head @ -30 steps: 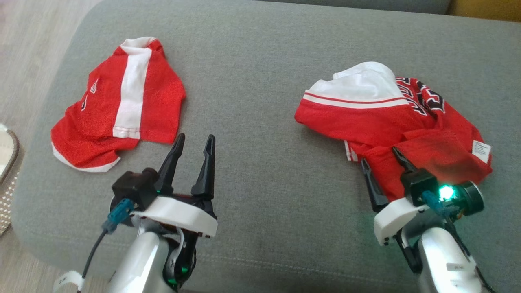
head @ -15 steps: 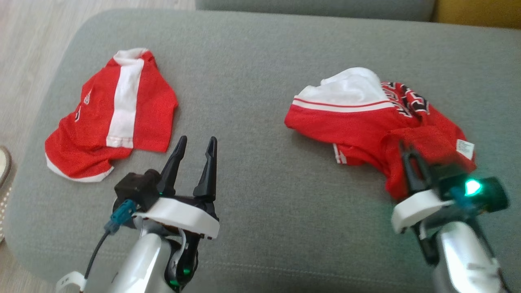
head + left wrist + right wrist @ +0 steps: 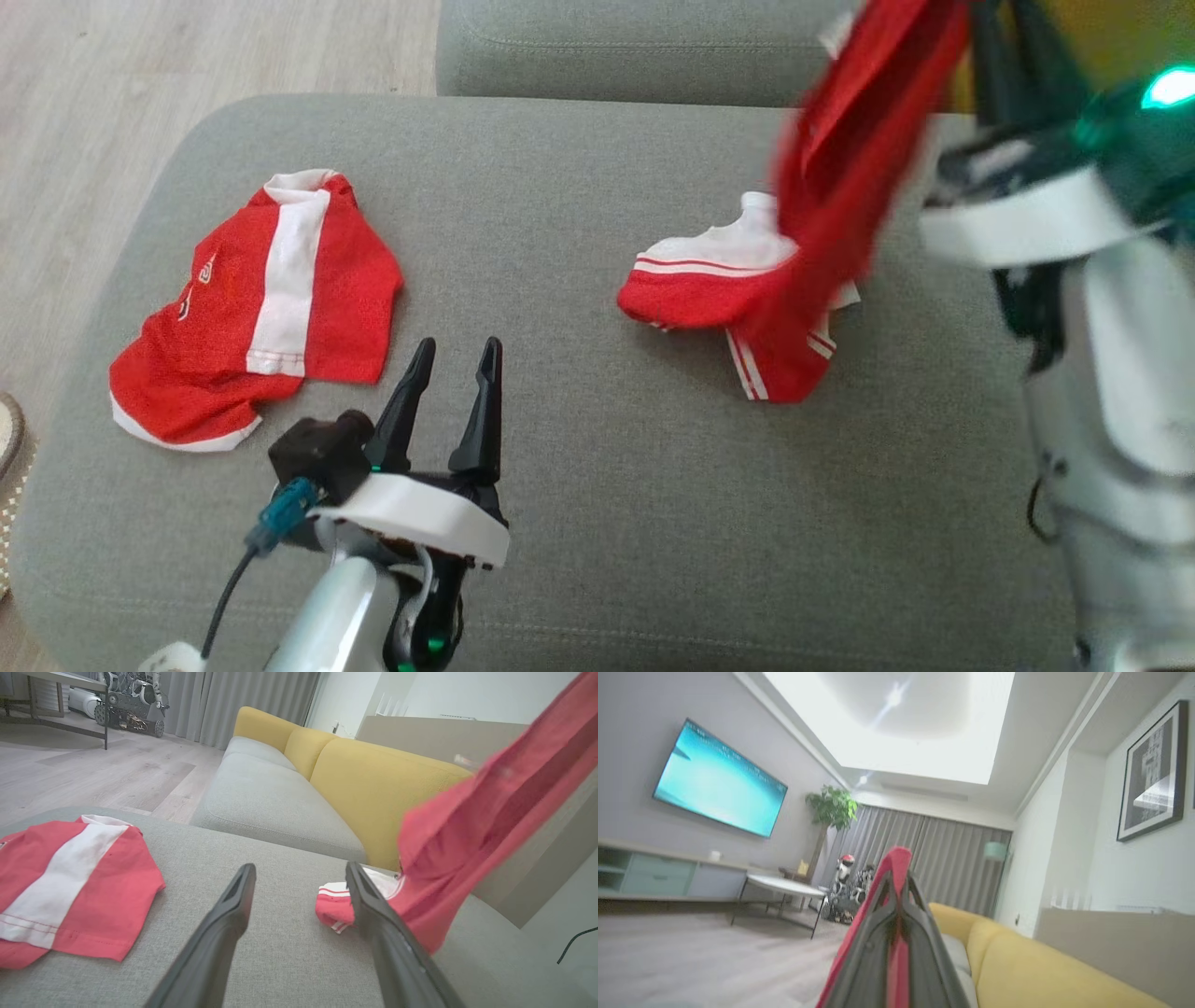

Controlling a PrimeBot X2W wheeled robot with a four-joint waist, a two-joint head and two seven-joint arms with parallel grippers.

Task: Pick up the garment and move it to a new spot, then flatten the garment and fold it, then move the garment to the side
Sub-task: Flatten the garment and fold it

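Grey cushion [image 3: 579,187] lies under both arms. My right gripper [image 3: 899,884], clamped on the garment [image 3: 840,168], holds it at upper right, its lower end resting mid-frame. I'd lift until it hangs free, then carry it over. Left gripper [image 3: 457,350] stands apart at lower left, beside another red shirt [image 3: 271,289].

- Red garment [image 3: 840,177] with white striped trim hangs stretched and slanting, its top edge pinched in the right claw [image 3: 899,882].
- Its lower end, white panel showing, rests crumpled on the grey cushion [image 3: 560,187].
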